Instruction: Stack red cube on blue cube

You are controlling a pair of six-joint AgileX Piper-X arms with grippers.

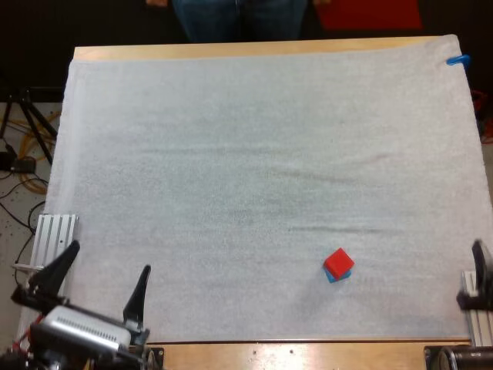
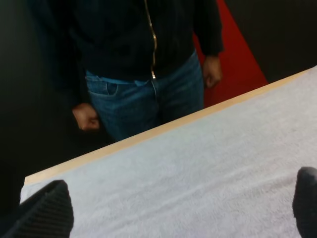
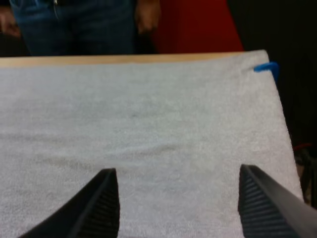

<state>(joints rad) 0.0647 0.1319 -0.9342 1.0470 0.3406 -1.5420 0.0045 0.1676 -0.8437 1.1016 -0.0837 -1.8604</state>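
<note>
High view: wooden table (image 1: 231,51), white mat (image 1: 254,169) covering nearly all of its top. Person (image 1: 239,17) stands at the far edge, in jeans and a dark zipped jacket per the left wrist view. Left gripper (image 1: 110,257) sits at the mat's near left corner, fingers spread wide with nothing between them. Right gripper (image 3: 177,169) is at the mat's right edge, fingers likewise apart over bare mat, holding nothing. Red cube (image 1: 338,261) rests on top of blue cube (image 1: 337,276), slightly twisted against it. Stack stands on the near right part of the mat, well apart from both grippers.
</note>
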